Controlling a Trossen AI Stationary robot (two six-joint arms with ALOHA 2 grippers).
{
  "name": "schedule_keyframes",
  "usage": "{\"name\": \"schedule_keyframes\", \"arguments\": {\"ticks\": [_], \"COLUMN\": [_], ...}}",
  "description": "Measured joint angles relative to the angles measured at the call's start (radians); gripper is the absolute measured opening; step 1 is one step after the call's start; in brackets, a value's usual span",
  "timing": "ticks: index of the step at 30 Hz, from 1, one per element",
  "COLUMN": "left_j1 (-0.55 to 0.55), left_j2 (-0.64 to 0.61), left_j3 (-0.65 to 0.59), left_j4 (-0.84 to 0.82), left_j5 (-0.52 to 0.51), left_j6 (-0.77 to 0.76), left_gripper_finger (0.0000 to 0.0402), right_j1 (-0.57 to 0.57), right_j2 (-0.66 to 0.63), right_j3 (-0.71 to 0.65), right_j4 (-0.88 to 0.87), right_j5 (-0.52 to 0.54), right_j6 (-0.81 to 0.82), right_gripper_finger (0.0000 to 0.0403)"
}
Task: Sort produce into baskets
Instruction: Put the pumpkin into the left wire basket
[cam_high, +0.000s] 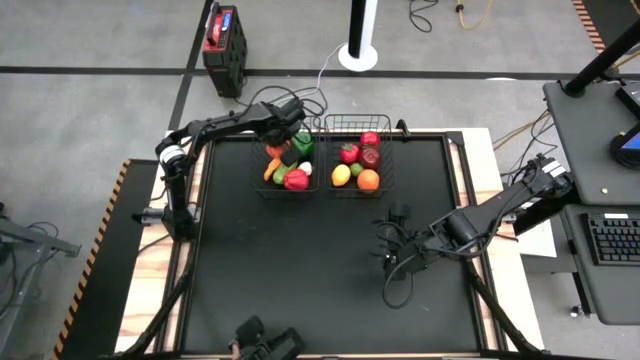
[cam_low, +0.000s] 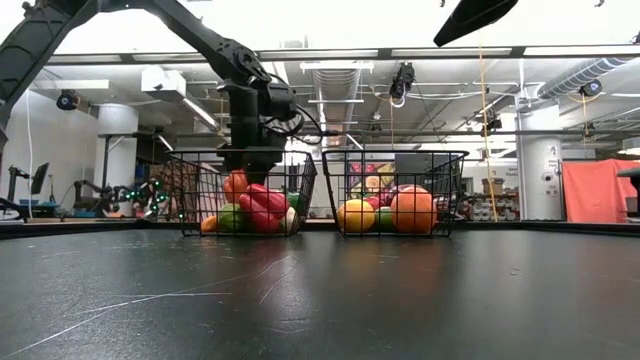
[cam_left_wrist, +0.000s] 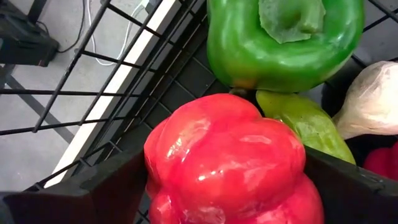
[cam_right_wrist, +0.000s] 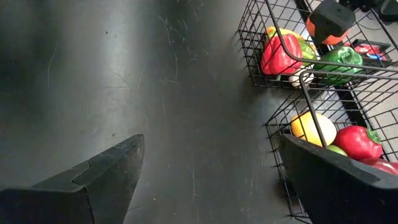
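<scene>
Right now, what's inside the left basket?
Left basket holds a red pepper, a green pepper, an orange carrot and a pale garlic. The left claw covers its far end.

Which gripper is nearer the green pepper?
Left. The left gripper is over the basket holding the green pepper; the right gripper hovers open over bare table, well away.

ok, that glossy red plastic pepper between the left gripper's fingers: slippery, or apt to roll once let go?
The glossy red plastic pepper probably is slick: its skin shines. Its lobed, rounded body may roll a little, but the black wire-mesh basket and the green pepper should stop it.
</scene>
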Motion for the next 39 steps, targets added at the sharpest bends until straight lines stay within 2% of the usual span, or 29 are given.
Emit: {"name": "schedule_keyframes", "arguments": {"ticks": [14, 20, 36, 39], "left_j1": [-0.001, -0.001, 0.0, -0.006], "left_j2": [-0.001, -0.001, -0.002, -0.002], "left_j3": [0.0, 0.0, 0.0, 0.0], "left_j4": [0.019, 0.026, 0.014, 0.009], "left_j5": [0.148, 0.258, 0.262, 0.187], "left_j6": [0.023, 0.035, 0.056, 0.039], "left_gripper_finger": [0.0348, 0.0348, 0.0348, 0.0348], "right_j1": [0.0, 0.0, 0.0, 0.0], "right_j2": [0.0, 0.0, 0.0, 0.0], "right_j3": [0.0, 0.0, 0.0, 0.0], "right_j4": [0.003, 0.004, 0.004, 0.004], "right_j5": [0.001, 0.001, 0.001, 0.001], "right_j6": [0.0, 0.0, 0.004, 0.004], "right_gripper_finger": [0.0364, 0.0364, 0.0364, 0.0364]}}
